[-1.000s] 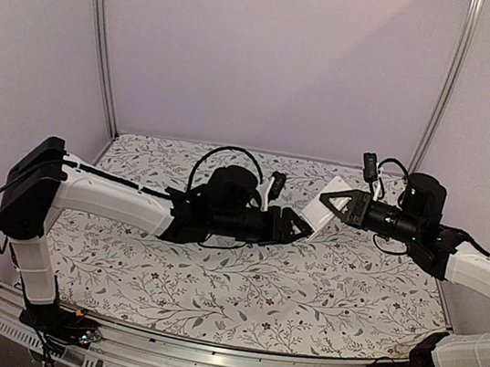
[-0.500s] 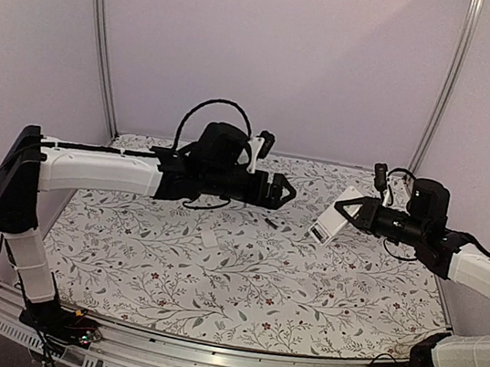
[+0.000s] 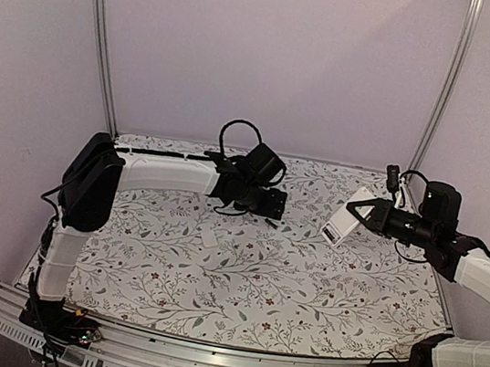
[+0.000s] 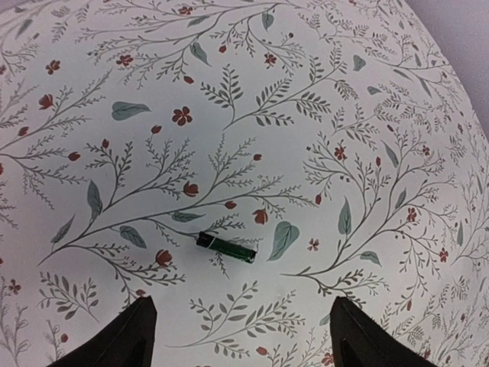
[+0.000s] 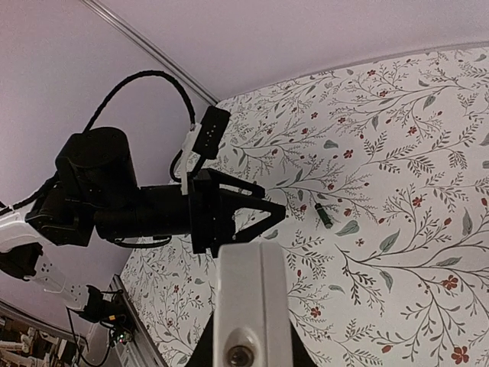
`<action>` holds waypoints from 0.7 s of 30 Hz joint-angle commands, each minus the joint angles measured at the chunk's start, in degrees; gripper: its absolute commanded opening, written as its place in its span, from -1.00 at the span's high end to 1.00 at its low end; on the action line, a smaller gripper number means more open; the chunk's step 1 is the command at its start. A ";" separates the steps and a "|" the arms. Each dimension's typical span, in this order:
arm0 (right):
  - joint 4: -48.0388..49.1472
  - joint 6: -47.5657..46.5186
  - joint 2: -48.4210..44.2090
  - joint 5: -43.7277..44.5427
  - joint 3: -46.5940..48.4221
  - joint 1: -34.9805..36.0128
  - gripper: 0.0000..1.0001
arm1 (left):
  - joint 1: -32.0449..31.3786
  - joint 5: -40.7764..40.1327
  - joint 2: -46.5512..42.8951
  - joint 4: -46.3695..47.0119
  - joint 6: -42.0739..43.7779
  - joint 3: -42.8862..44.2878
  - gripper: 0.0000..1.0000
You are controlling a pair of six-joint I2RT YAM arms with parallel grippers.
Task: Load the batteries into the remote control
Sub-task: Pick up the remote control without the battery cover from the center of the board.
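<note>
Loading looks about half done. One battery (image 4: 226, 247) lies loose on the bench (image 3: 238, 293), far of centre, beneath the left pincer (image 4: 241, 310), whose jaws stand apart with nothing between them. The right pincer (image 3: 359, 216) is clamped on the remote (image 3: 341, 225), held up at the right. A second, dark battery shows in the remote's open compartment. The left wrist view shows the battery sharply; only the top view shows a small white plate (image 3: 209, 236) lying to its left.
</note>
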 commanded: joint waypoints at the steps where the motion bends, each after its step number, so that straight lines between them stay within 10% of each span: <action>1: -0.73 -0.94 -1.01 -1.82 -1.33 -0.85 1.00 | 1.06 -1.31 4.45 -4.00 -3.32 5.85 -0.56; 10: -0.61 -1.25 -0.50 -2.80 -1.68 -1.36 1.00 | 1.63 -1.22 11.56 -4.56 6.54 13.42 -0.54; 21: -0.66 -1.42 -0.58 -3.32 -1.88 -1.78 1.00 | 11.07 34.24 14.04 -15.76 38.40 19.73 -0.76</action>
